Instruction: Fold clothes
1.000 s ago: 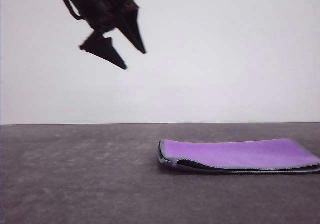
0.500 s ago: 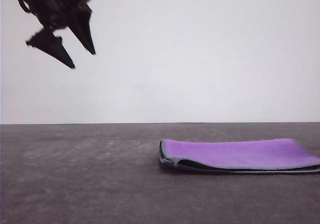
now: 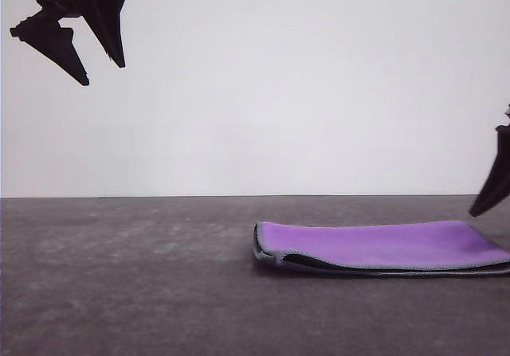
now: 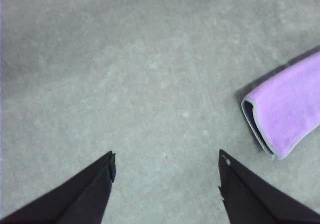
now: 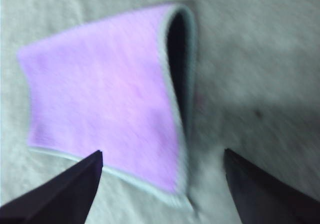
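The clothes (image 3: 382,246) lie folded on the grey table at the right, purple side up, dark inner layer showing at the open fold, light-grey stitched edge around. Its corner (image 4: 287,114) appears in the left wrist view and its purple face (image 5: 105,98) in the right wrist view. My left gripper (image 3: 103,73) hangs open high at the top left, far from the cloth, its fingers (image 4: 90,189) spread over bare table. My right gripper (image 5: 162,164) is open just above the cloth's near edge; one finger (image 3: 494,181) shows at the right edge of the front view.
The dark grey table (image 3: 127,276) runs back to a plain white wall (image 3: 303,85). Bare tabletop lies left of the cloth.
The left gripper has risen and moved left, away from the cloth. A right gripper finger has come down into view at the right edge, just above the cloth's far end.
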Tool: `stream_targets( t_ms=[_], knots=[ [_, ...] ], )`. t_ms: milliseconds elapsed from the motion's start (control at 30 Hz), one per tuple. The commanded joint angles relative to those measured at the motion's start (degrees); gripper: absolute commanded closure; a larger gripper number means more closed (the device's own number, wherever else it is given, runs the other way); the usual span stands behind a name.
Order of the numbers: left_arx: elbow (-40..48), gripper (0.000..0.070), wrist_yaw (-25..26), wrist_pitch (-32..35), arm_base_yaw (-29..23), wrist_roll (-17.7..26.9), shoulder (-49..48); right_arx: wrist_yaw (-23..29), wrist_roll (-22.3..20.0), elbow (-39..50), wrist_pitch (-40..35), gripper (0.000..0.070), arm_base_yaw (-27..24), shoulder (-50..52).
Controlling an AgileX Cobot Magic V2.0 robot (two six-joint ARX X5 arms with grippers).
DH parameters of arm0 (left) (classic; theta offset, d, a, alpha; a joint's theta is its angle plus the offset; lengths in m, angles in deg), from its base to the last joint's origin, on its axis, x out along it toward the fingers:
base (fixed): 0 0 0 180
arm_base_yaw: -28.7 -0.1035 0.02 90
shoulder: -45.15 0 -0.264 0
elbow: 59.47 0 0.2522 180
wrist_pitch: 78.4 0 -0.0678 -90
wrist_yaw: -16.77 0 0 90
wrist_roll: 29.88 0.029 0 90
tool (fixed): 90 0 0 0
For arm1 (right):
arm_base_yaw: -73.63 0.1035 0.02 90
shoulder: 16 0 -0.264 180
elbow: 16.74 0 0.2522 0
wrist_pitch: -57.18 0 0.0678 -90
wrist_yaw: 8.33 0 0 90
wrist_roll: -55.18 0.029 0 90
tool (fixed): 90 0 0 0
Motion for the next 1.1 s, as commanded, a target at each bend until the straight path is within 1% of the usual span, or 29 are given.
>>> stream_targets(
  t_ms=[0,67,133,200,233,267,333,400,467,567,667,733,833,933,1067],
  knots=[
    [-1.46,0.0306,-0.28,0.13,-0.24,0.17,0.07,0.47,0.78,0.12,-1.64,0.0202,0.95,-3.60],
    [-1.46,0.0306,-0.29,0.13,-0.44,0.15,0.07,-1.49,1.03,0.12,-3.59,0.0203,1.92,-4.92],
    [-1.46,0.0306,-0.31,0.13,-0.53,0.15,0.07,-2.34,1.40,0.11,-4.67,0.0204,2.94,-5.53],
    [-1.46,0.0306,-0.31,0.04,-0.65,0.17,0.07,-2.44,1.51,0.10,-5.10,0.0238,3.88,-5.68],
    [-1.46,0.0306,-0.31,0.00,-0.72,0.17,0.07,-2.65,1.51,0.10,-5.35,0.0275,4.23,-5.68],
    [-1.46,0.0306,-0.31,-0.02,-0.75,0.17,0.07,-3.02,1.55,0.10,-5.56,0.0336,4.49,-5.68],
    [-1.45,0.0306,-0.31,-0.04,-0.75,0.17,0.07,-3.71,1.73,0.09,-5.96,0.0501,4.85,-5.68],
    [-1.46,0.0306,-0.31,-0.14,-0.75,0.15,0.07,-3.79,1.97,0.08,-6.25,0.0640,5.00,-5.68],
    [-1.46,0.0306,-0.31,-0.20,-0.75,0.16,0.07,-3.84,1.97,0.04,-6.48,0.0687,5.00,-5.68],
    [-1.44,0.0306,-0.31,-0.15,-0.75,0.15,0.07,-5.04,2.18,-0.07,-7.28,0.0693,4.99,-5.68],
    [-1.46,0.0306,-0.31,-0.04,-0.75,0.17,0.07,-8.64,2.23,-0.43,-7.63,0.0693,5.54,-5.68],
    [-1.45,0.0306,-0.31,0.20,-0.75,0.14,0.07,-10.65,2.37,-0.74,-8.08,0.0693,6.64,-5.68],
    [-1.44,0.0306,-0.31,0.35,-0.75,0.13,0.07,-11.21,2.75,-1.43,-8.48,0.0693,9.34,-5.68],
    [-1.45,0.0306,-0.31,0.33,-0.75,0.13,0.07,-10.90,4.62,-2.00,-10.41,0.0693,12.60,-5.68],
    [-1.44,0.0306,-0.31,0.33,-0.75,0.03,0.07,-10.54,9.50,-2.15,-16.29,0.0693,17.19,-5.68]
  ],
)
